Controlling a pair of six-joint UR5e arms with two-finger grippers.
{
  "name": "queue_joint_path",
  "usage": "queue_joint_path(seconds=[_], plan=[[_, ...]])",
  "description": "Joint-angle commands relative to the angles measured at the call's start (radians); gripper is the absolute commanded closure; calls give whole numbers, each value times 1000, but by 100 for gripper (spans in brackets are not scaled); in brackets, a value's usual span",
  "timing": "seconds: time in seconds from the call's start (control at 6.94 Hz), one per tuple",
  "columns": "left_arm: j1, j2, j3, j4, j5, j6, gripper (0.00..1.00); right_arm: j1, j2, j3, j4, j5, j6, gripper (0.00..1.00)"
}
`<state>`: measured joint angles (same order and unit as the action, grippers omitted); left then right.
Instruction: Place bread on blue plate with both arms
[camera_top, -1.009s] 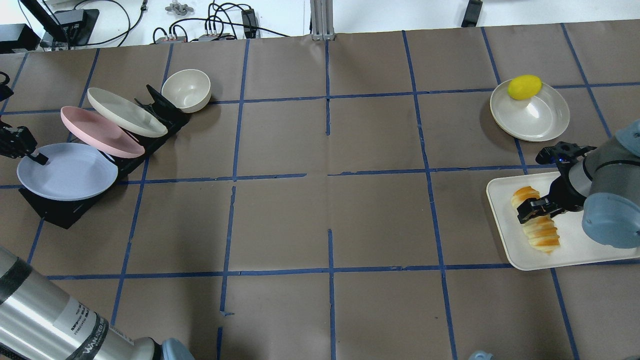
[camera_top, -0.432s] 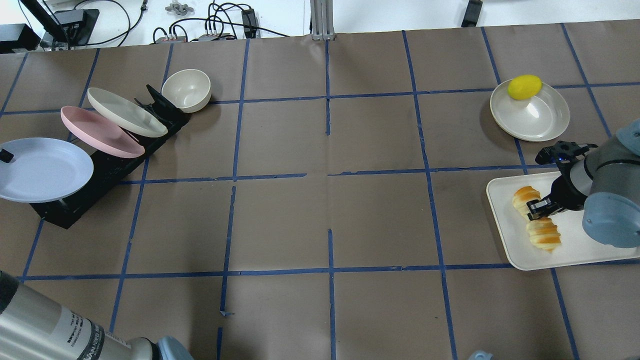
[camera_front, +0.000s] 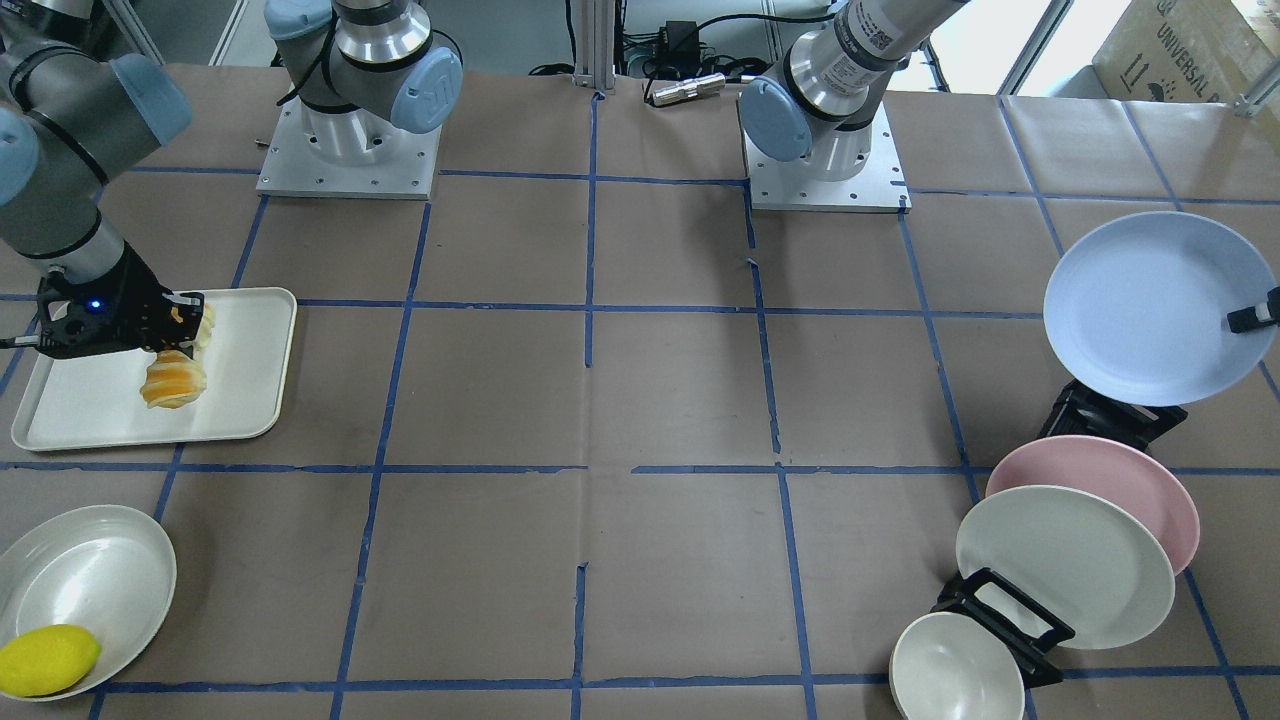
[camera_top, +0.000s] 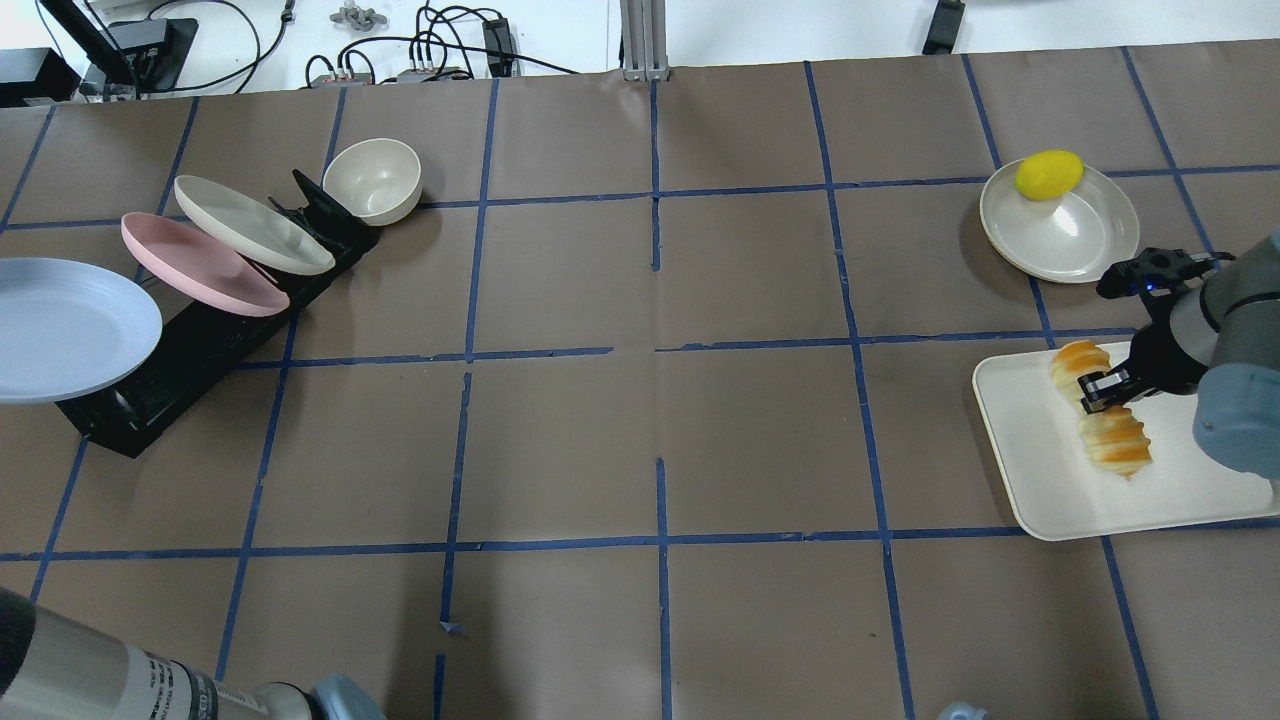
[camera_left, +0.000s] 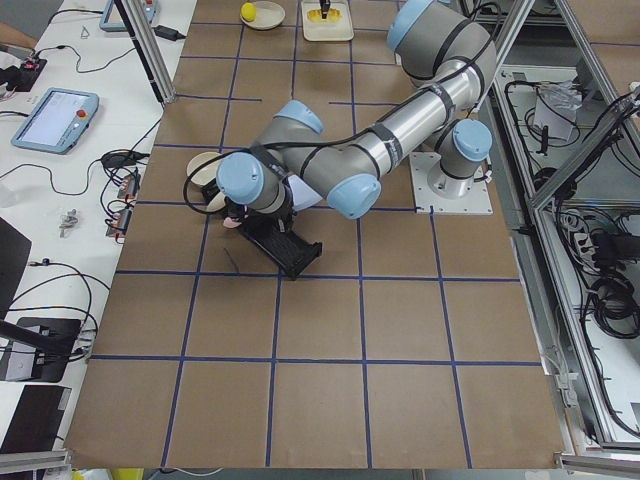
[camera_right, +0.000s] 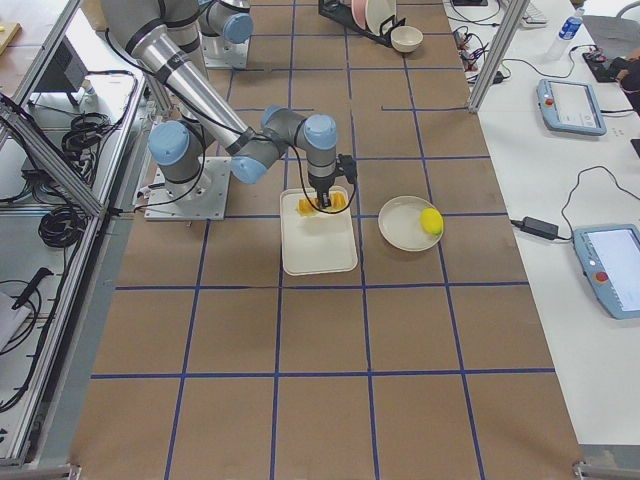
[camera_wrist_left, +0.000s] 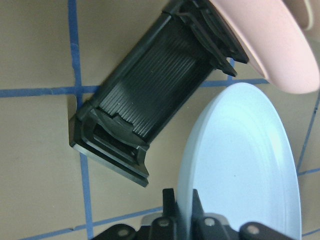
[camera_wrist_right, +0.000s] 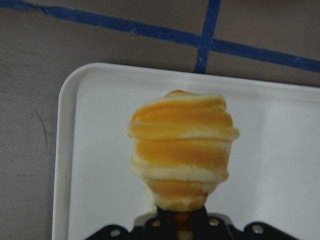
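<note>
Both grasps look made, and I judge the job at about its first third. My right gripper (camera_top: 1096, 388) is clamped across the middle of the bread (camera_top: 1112, 442), which sits over the white tray (camera_top: 1045, 500) at the right end of the desk (camera_top: 650, 450). In the right wrist view the loaf's striped end juts straight out from between the jaws. I cannot tell whether it has left the tray's surface. On the other side, my left gripper (camera_wrist_left: 182, 206) pinches the rim of the blue plate (camera_wrist_left: 240, 170). The plate is held out beyond the front end of the black rack (camera_wrist_left: 145, 110), whose front slot shows empty, while the pink plate (camera_top: 200, 262) sits behind in its own slot. So the plate is out and the bread is gripped, but the two are well apart, at opposite ends of the desk. Left to do, as I read it: bring the plate in and set it level, carry the loaf across, lower it onto the plate and release.
</note>
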<state>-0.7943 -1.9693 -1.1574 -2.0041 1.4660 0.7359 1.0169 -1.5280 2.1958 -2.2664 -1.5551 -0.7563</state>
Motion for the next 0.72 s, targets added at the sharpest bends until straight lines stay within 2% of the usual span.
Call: queue_joint_path(seconds=[0.0, 0.14, 0.29, 0.43, 0.58], plan=[[-96, 175, -127, -31, -1, -134, 91, 5, -108, -86, 204, -5, 11, 96], [-159, 325, -259, -21, -13, -255, 91, 5, -115, -100, 234, -6, 11, 96], [-240, 414, -374, 32, -21, -391, 92, 5, -116, -102, 234, -6, 11, 96], [-354, 424, -457, 129, -53, -476, 93, 5, -119, -100, 235, -6, 9, 96], [-449, 420, -497, 225, -94, -578, 95, 5, -123, -100, 241, -8, 11, 96]])
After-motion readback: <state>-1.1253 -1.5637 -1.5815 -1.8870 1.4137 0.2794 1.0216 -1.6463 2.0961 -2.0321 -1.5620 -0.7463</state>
